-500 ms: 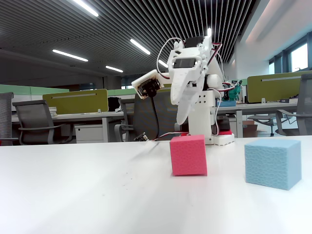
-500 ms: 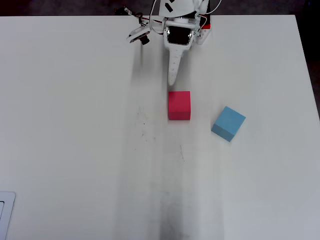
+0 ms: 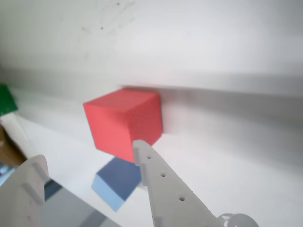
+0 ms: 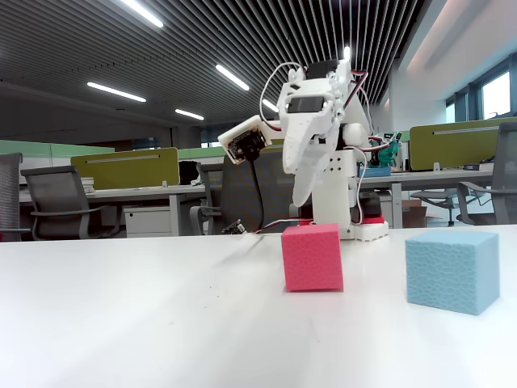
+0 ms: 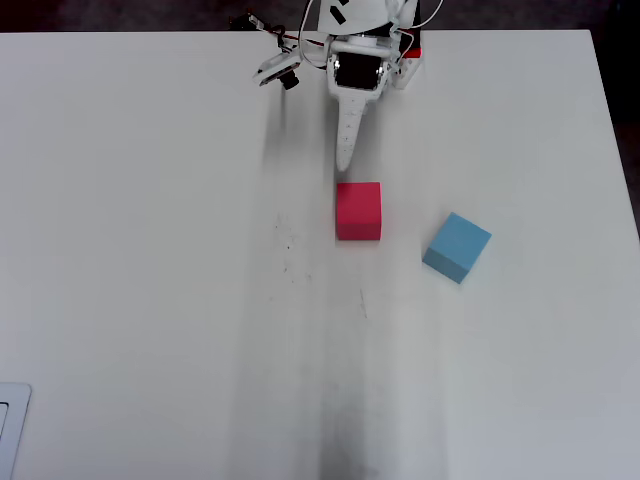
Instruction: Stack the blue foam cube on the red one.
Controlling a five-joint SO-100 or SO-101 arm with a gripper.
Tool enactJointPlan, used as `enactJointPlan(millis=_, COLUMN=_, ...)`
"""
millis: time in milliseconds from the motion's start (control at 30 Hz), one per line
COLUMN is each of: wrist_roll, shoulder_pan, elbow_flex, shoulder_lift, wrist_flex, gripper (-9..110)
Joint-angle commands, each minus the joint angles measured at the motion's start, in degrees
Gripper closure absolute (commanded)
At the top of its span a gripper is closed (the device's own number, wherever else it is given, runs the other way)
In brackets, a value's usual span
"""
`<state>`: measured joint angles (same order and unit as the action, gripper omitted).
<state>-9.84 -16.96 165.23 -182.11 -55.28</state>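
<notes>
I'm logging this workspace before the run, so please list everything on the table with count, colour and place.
blue foam cube: one, light sky-blue, on the table to the right of the red one in the overhead view, turned at an angle, apart from it.
red one: one, pinkish-red, near the table's middle, just in front of the arm.
table: one, white, faintly scuffed.
arm base: one, white, at the table's far edge.
end effector: one, white, hanging above the table short of the red cube, holding nothing.
</notes>
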Motion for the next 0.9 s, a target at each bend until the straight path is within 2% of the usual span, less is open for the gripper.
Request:
enactJointPlan(millis=0, wrist_roll=0.00, shoulder_pan=0.44, elbow_flex=-0.26, shoulder_lift=-0.35, wrist_flex=1.05, gripper=78)
enactJointPlan(millis=767, wrist_roll=0.70, shoulder_pan=2.81, elbow_flex=-0.18, shoulder_lift=-0.35, wrist_flex=1.32, gripper=76)
enactJointPlan(millis=867, wrist_roll=0.18, shoulder_pan=2.72, elbow_flex=1.85, shoulder_lift=-0.35, wrist_flex=8.26, gripper=76)
